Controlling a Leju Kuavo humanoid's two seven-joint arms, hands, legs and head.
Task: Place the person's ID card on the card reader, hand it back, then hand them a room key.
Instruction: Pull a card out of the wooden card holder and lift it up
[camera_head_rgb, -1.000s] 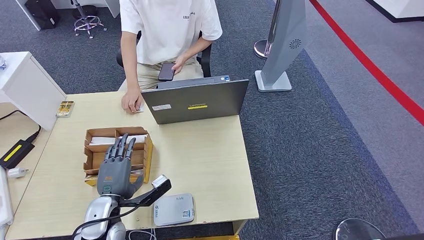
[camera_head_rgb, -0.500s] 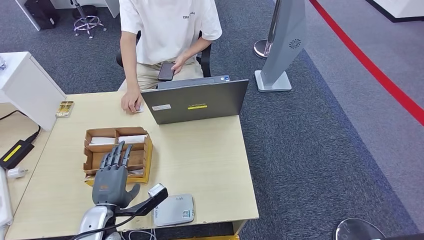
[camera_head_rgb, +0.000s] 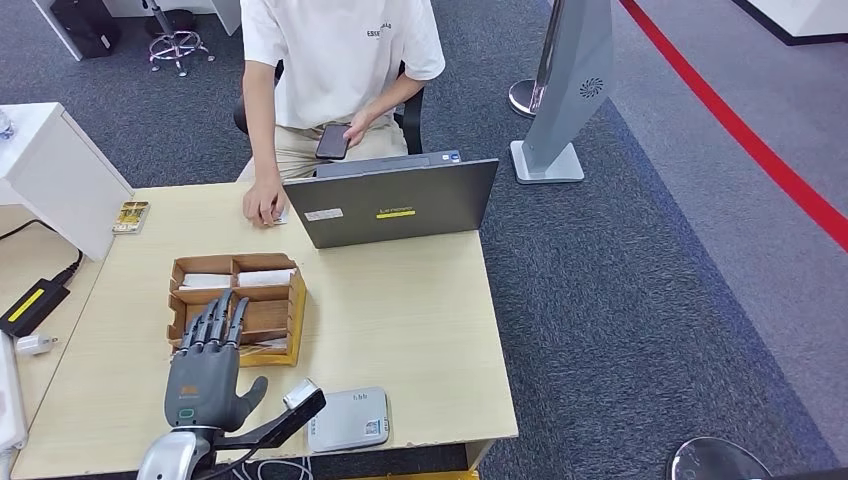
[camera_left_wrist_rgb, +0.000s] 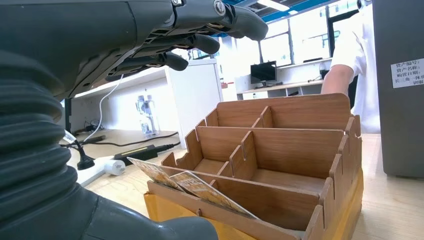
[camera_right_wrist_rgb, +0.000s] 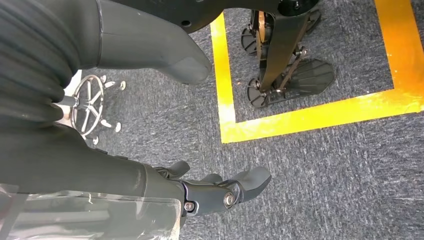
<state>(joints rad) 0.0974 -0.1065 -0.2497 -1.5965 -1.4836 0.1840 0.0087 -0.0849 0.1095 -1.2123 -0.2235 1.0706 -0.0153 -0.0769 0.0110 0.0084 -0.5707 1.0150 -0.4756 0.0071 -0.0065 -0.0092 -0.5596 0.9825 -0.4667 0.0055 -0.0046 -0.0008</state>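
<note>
- Grey carpet with a red line runs past a pale wood surface where the things lie.
- Far left: a black adapter and a white cabinet.
- Left hand hovers over the near edge of the wooden tray, fingers straight, spread and grasping nothing.
- Cards stand slanted in the tray's nearest slot, just under that hand; these look like the room keys, though I cannot read them.
- Card reader sits at the near edge, right of the hand; a small card-like patch shows at its corner, too small to tell if it is a sticker.
- Person's hand rests at the far edge on a small white card, possibly the ID; a laptop stands beside it.
- Right hand hangs over the floor, fingers loosely curled, holding nothing.
- Judgement: no card is in either hand. If the ID is the one under the person's hand, the reader step and the return look done, and picking a key and passing it over remains.
</note>
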